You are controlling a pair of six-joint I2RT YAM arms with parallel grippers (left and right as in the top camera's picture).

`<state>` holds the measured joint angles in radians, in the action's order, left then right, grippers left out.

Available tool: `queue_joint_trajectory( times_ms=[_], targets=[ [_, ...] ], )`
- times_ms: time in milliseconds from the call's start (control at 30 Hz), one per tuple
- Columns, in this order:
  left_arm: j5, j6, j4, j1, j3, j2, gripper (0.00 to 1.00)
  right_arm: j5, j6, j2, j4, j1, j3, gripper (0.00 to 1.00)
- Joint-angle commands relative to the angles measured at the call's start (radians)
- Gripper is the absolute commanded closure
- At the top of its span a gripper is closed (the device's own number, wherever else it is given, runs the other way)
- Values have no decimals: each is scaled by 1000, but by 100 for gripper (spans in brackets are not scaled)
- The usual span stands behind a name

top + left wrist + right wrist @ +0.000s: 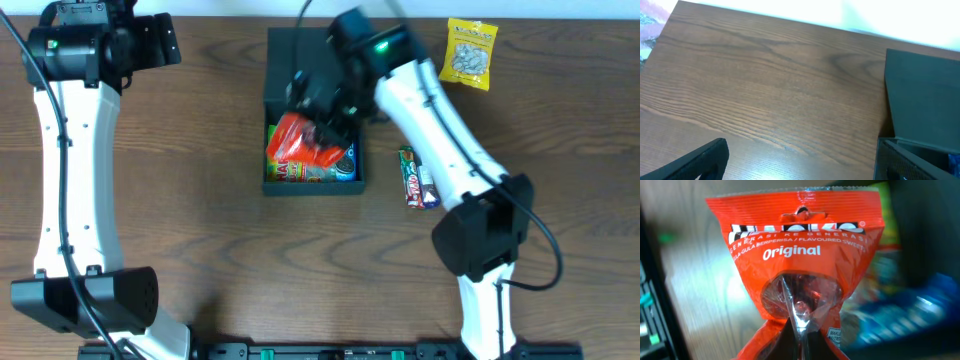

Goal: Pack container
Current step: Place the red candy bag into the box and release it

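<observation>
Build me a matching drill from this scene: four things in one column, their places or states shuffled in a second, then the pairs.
1 red packet
2 yellow packet
3 snack bar
4 container

A lying on the table, just right of the container
B mid-table, lid open
C far right part of the table
D pinched in the right end effector

Pairs: 1-D, 2-C, 3-A, 4-B
</observation>
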<state>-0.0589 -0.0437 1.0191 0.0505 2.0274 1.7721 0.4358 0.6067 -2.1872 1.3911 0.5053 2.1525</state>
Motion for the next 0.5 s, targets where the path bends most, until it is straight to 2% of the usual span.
queue_joint_trajectory(
  times_ms=[0,267,433,467],
  targets=[
    [8,19,3,2,30,-22,5,27,69,-8,-56,32,-84,99],
    [8,19,5,2,30,-22,5,-21,-66,-8,-310,46,-287,99],
    [8,19,5,2,30,-22,5,-21,-68,-8,-333,49,-336,99],
    [8,19,5,2,30,-22,5,-21,-68,-8,-332,49,-336,96]
  ],
)
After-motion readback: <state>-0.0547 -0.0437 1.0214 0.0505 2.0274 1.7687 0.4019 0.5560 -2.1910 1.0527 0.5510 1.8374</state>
